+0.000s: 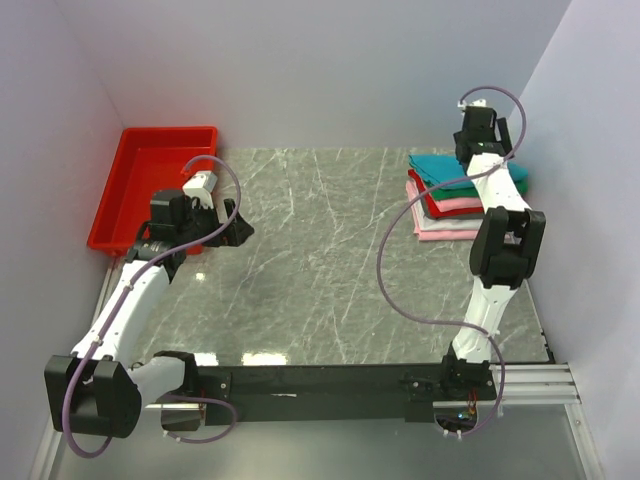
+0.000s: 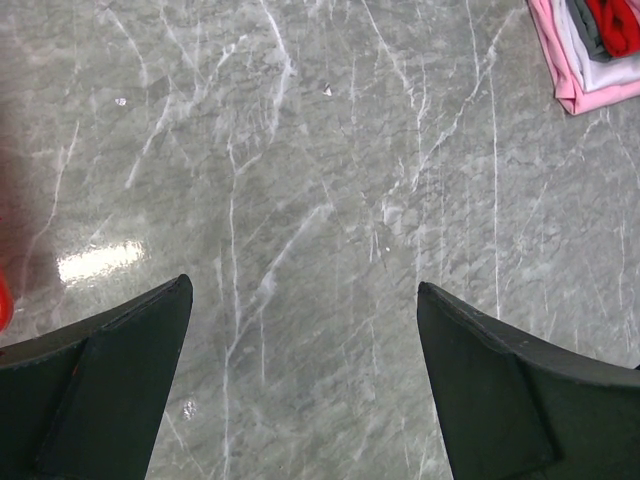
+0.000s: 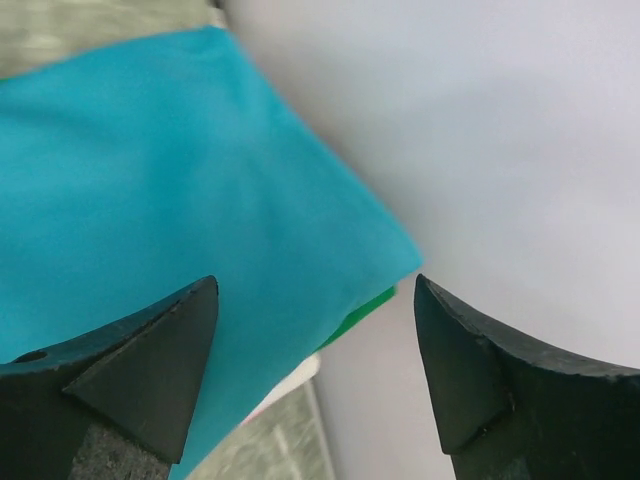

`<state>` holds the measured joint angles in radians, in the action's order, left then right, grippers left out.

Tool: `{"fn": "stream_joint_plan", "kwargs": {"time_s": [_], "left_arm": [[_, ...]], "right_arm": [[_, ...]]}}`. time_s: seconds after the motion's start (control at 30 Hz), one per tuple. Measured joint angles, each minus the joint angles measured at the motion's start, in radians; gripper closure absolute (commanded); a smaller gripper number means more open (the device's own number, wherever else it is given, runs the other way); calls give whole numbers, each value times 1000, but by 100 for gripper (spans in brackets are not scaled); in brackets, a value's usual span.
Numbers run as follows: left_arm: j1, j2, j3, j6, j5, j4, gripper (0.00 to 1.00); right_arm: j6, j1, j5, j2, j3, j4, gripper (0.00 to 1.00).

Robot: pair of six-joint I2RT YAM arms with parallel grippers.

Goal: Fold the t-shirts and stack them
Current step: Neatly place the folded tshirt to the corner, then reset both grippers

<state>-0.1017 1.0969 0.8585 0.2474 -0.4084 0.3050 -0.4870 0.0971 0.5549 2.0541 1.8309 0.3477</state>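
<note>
A stack of folded t-shirts lies at the back right of the table: teal on top, then green, red, pink and whitish layers. My right gripper is open and empty above the stack's far right corner, close to the wall. In the right wrist view the teal shirt fills the left, with a green edge under it. My left gripper is open and empty over bare table at the left. The left wrist view shows the stack's corner at top right.
A red plastic tray stands at the back left, just behind my left arm. White walls enclose the table on the left, back and right; the right wall is very close to my right gripper. The grey marble tabletop lies between the arms.
</note>
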Motion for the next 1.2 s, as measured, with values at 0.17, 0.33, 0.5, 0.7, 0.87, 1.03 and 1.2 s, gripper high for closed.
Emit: {"fn": "stream_joint_plan", "kwargs": {"time_s": [0.17,0.33,0.5,0.7,0.87,1.03,1.2], "left_arm": [[0,-2,0,-1,20,0,1],[4,-30,-2,2,68,-1,1],[44,-101,-10,56,106,-17,1],[97,-177,15,144,174,34,0],[97,-258,53,159,221,94,1],[97,-319,70,158,250,142,1],[97,-338,72,157,267,185,1]], "right_arm": [[10,-85,-66,-148,-162,-66,13],[22,-153,-208,-393,-427,-138,12],[143,-144,-404,-743,-661,-187,9],[381,-47,-501,-1088,-783,-215,9],[520,-40,-424,-1226,-855,-180,9],[575,-40,-372,-1308,-938,-140,9],[606,-40,-349,-1332,-946,-107,9]]}}
